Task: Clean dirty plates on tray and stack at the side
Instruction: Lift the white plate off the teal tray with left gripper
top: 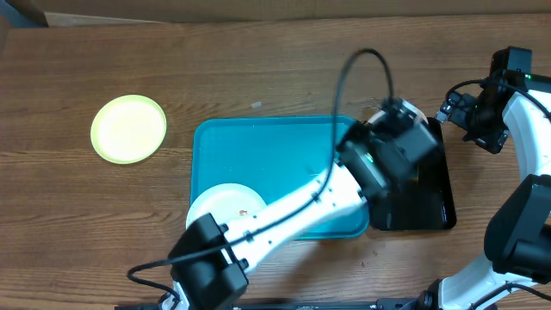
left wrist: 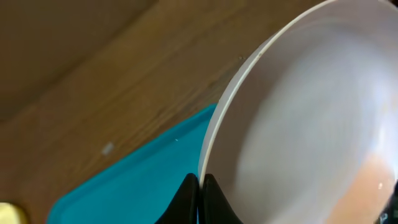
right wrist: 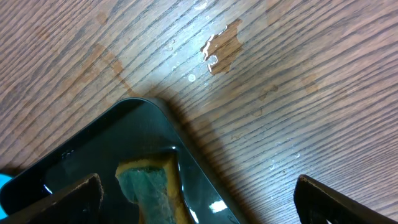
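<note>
Pinched shut on the rim of a tilted white plate [left wrist: 311, 118], the left gripper [left wrist: 200, 196] holds it up with the turquoise tray [left wrist: 137, 180] behind it. A second white plate [top: 225, 205] lies in that tray's corner by the left arm's base. By the black tray [right wrist: 118, 134] and its sponge [right wrist: 149, 186], the right gripper [right wrist: 199, 198] hangs with fingers wide. Far off on the bare table sits the yellow-green plate [top: 129, 129].
</note>
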Action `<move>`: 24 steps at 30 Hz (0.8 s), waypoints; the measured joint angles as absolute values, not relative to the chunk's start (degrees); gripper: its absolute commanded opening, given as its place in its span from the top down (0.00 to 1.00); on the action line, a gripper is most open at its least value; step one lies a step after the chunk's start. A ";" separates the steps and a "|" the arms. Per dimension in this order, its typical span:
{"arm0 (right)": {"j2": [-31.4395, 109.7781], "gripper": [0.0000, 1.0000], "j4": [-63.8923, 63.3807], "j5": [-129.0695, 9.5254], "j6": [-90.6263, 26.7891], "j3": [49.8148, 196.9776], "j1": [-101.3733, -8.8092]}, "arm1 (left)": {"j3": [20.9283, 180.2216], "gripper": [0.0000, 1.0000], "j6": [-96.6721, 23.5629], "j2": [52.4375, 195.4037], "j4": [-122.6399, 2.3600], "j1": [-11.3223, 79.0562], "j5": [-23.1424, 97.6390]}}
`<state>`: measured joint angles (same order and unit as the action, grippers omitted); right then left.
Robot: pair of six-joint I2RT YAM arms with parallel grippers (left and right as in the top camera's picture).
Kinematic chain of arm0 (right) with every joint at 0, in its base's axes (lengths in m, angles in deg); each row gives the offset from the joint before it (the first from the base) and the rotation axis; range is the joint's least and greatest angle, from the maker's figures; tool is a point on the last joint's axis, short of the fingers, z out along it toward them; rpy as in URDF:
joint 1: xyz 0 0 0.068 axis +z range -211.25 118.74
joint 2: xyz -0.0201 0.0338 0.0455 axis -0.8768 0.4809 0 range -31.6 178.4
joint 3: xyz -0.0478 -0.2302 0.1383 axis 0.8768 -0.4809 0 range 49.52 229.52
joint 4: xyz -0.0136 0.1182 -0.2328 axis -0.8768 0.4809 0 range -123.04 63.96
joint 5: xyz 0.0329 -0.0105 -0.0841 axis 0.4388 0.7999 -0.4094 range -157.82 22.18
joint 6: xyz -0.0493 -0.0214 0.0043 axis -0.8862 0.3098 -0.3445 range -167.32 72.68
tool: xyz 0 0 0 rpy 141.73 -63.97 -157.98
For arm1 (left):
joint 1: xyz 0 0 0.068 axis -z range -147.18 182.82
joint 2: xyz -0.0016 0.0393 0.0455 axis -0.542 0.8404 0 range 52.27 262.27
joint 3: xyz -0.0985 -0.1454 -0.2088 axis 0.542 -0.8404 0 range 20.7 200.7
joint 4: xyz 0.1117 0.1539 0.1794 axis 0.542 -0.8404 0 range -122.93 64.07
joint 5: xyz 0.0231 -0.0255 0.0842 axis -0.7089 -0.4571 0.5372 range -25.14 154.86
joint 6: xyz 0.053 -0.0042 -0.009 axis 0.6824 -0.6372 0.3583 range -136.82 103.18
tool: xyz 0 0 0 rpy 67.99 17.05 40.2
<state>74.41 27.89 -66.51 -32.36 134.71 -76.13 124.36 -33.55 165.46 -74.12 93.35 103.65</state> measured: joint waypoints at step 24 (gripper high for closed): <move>74.41 0.00 27.91 -66.51 -32.36 134.71 -76.11 | 124.36 0.96 -35.12 165.44 -73.86 101.66 124.61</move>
